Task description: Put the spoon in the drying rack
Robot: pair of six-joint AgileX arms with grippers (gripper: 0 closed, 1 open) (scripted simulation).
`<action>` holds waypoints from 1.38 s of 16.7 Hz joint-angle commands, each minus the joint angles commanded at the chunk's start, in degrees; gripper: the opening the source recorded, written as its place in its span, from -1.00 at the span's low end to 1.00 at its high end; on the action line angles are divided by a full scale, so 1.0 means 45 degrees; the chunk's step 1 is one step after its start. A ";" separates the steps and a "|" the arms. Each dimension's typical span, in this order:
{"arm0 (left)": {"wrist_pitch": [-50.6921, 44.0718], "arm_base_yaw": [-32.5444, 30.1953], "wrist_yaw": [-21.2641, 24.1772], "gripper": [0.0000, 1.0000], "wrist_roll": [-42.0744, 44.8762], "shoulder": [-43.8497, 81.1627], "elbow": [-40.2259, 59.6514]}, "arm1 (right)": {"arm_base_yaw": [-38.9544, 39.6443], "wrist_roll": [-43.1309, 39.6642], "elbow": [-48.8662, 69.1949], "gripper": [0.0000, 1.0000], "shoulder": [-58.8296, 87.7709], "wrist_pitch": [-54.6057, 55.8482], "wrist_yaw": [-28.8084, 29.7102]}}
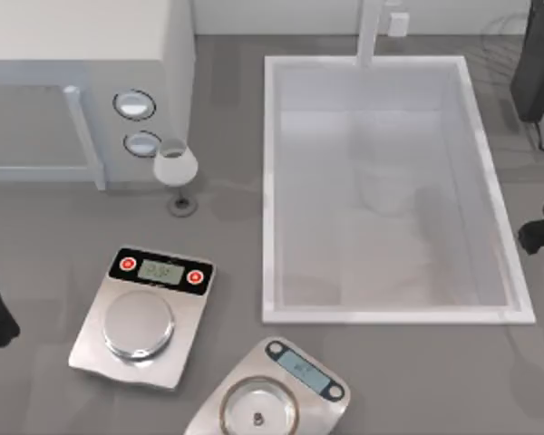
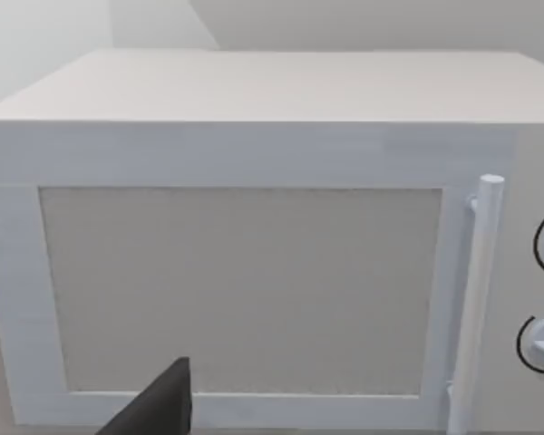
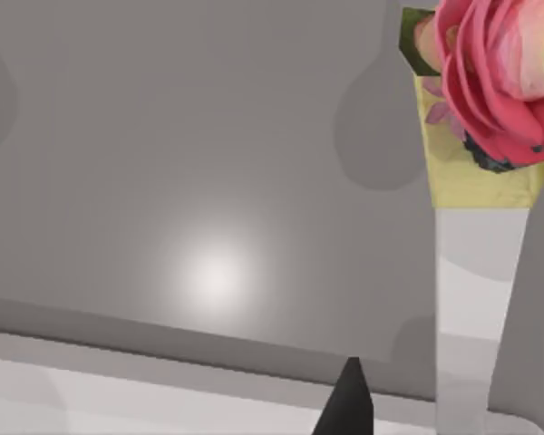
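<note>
**STATUS: BOTH TOOLS AT TABLE EDGES, RACK PARTLY IN VIEW**

Left tool (image 2: 154, 408): dark matte wedge, cut off by the frame edge. State: cannot tell. Directly ahead of it, well apart: microwave (image 2: 254, 272), a white box with a flat grey door panel, a round vertical bar handle and two round dials cut off at the frame edge.

Right tool (image 3: 344, 403): dark pointed tip, over smooth grey table (image 3: 163, 181). State: cannot tell. Near it: flower (image 3: 494, 72) with pink layered petals in a yellow wrap, on a pale upright vase (image 3: 471, 299).

Drying rack (image 1: 503, 36): thin dark wires, faint, beside the right arm, partly hidden behind it and cut off.

Also on the table: white rectangular sink basin (image 1: 390, 314); rectangular scale (image 1: 145, 317) in brushed metal with a round pan; second scale (image 1: 272, 394), cut off; white goblet (image 1: 176, 168).
</note>
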 joint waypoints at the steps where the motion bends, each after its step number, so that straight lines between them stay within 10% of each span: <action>1: 0.0000 0.0000 0.0000 1.00 0.0000 0.0000 0.0000 | 0.0000 0.0000 0.0000 -1.00 0.0000 0.0000 0.0000; 9: 0.0000 0.0000 0.0000 1.00 0.0000 0.0000 0.0000 | -0.1523 -0.0337 -0.0172 -1.00 -0.0569 0.2035 -0.0978; 23: 0.0000 0.0000 0.0000 1.00 0.0000 0.0000 0.0000 | -1.1594 -0.2533 -0.2491 -1.00 -0.4303 1.5161 -0.6864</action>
